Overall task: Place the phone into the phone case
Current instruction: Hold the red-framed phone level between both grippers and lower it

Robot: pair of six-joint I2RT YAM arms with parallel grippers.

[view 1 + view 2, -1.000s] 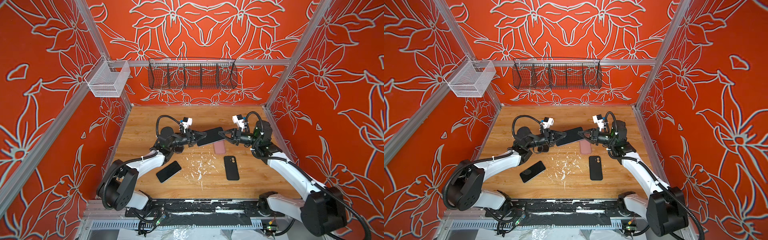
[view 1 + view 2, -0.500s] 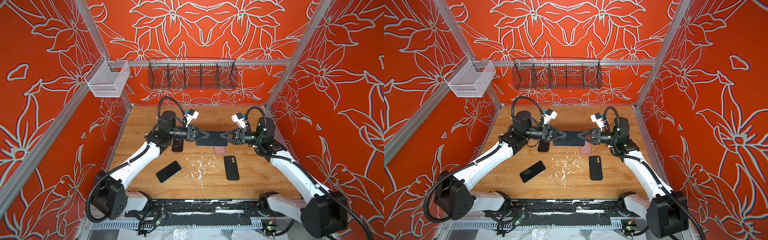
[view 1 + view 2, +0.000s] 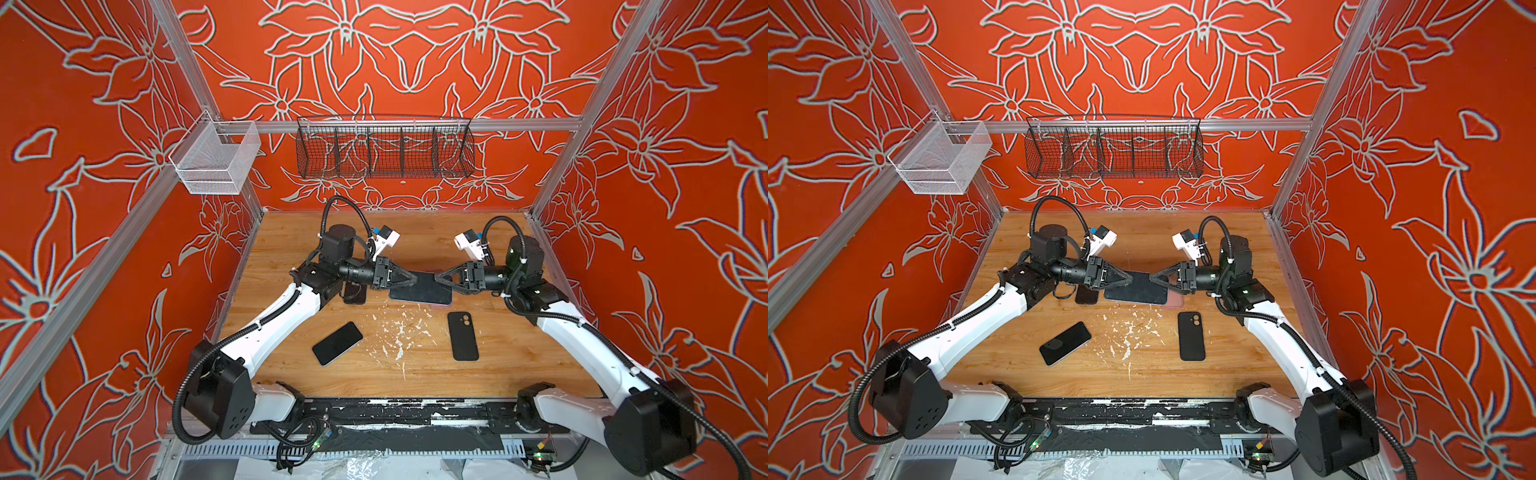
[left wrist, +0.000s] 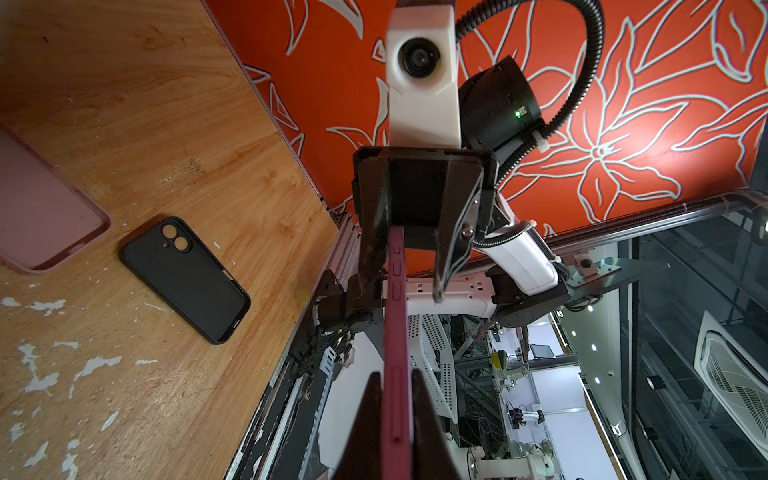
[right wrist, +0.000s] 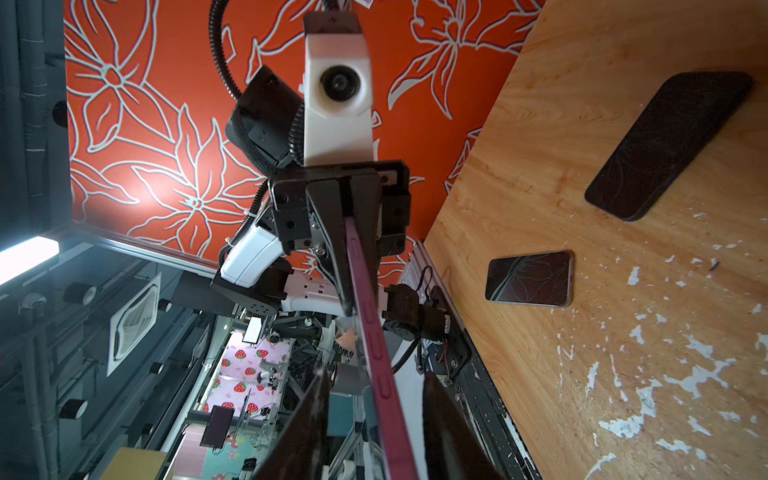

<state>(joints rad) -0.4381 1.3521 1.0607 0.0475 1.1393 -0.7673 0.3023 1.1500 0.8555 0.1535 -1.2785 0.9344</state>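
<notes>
Above the middle of the table the phone (image 3: pixel 419 287) (image 3: pixel 1136 289), a dark slab with a magenta rim, is held level between both arms. My left gripper (image 3: pixel 413 277) (image 4: pixel 395 376) is shut on one short end, its fingers pressed on both faces of the phone's edge (image 4: pixel 397 332). My right gripper (image 3: pixel 437 277) (image 5: pixel 374 374) is open at the other end. Its jaws straddle the phone's edge (image 5: pixel 365 316) with a gap on each side. A pink phone case (image 3: pixel 441 304) (image 4: pixel 41 216) lies on the table below the phone, mostly hidden in both top views.
A black case (image 3: pixel 463 336) (image 4: pixel 187 278) with camera holes lies front right. A black phone (image 3: pixel 337 343) (image 5: pixel 669 145) lies front left. Another phone (image 3: pixel 355 293) (image 5: pixel 528 277) lies under my left arm. White flakes litter the wood. Wire baskets (image 3: pixel 384 147) hang on the back wall.
The phone has gone from tilted to level, and my left arm has lifted and swung outward at the elbow. My right gripper's jaws have come apart from the phone.
</notes>
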